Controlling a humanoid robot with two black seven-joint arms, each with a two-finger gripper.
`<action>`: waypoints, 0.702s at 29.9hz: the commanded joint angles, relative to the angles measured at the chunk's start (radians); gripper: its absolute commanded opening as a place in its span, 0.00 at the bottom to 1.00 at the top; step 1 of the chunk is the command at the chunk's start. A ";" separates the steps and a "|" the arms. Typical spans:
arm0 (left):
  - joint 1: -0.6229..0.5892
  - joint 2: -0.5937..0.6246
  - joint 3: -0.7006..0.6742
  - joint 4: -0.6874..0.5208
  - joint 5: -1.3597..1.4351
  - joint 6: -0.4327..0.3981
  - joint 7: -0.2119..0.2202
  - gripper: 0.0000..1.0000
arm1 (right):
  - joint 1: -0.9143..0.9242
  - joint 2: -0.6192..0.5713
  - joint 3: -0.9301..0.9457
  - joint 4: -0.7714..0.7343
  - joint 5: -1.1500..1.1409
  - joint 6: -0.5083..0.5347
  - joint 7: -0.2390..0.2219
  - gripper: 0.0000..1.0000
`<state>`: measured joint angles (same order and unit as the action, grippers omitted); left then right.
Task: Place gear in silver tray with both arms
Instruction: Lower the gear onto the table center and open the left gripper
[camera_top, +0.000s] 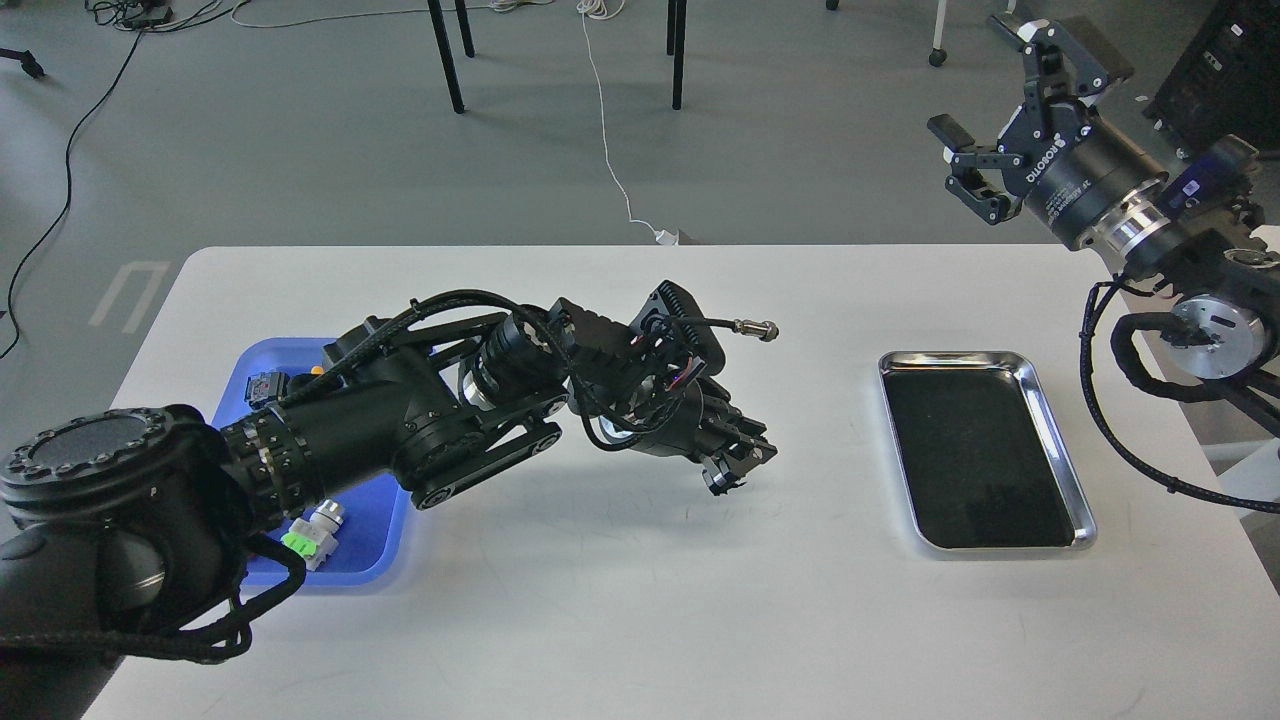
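The silver tray (1062, 450) lies on the right of the white table; its dark bottom holds nothing. My left gripper (735, 472) hangs low over the table's middle, left of the tray, pointing down and right, fingers drawn together. No gear shows between them; anything that small is hidden there. My right gripper (985, 85) is open and empty, raised high beyond the table's far right edge, above and behind the tray.
A blue plastic tray (375, 545) sits at the left, mostly covered by my left arm; a green-and-white part (305, 540) shows in it. A cable connector (755, 328) sticks out above the left wrist. Chair legs and cables lie on the floor beyond the table.
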<state>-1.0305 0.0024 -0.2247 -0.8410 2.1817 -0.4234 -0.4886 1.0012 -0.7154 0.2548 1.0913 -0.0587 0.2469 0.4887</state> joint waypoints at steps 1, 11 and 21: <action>0.000 -0.002 0.040 0.046 0.000 0.006 0.000 0.18 | 0.022 0.005 -0.023 -0.007 0.000 -0.001 0.000 0.99; 0.001 -0.002 0.070 0.122 0.000 0.011 0.000 0.18 | 0.011 -0.003 -0.029 -0.005 0.000 -0.008 0.000 0.99; 0.000 -0.002 0.087 0.106 0.000 0.009 0.000 0.19 | 0.010 -0.004 -0.031 -0.007 0.000 -0.008 0.000 0.99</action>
<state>-1.0306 0.0000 -0.1374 -0.7271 2.1816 -0.4126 -0.4887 1.0110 -0.7194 0.2239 1.0861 -0.0582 0.2393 0.4887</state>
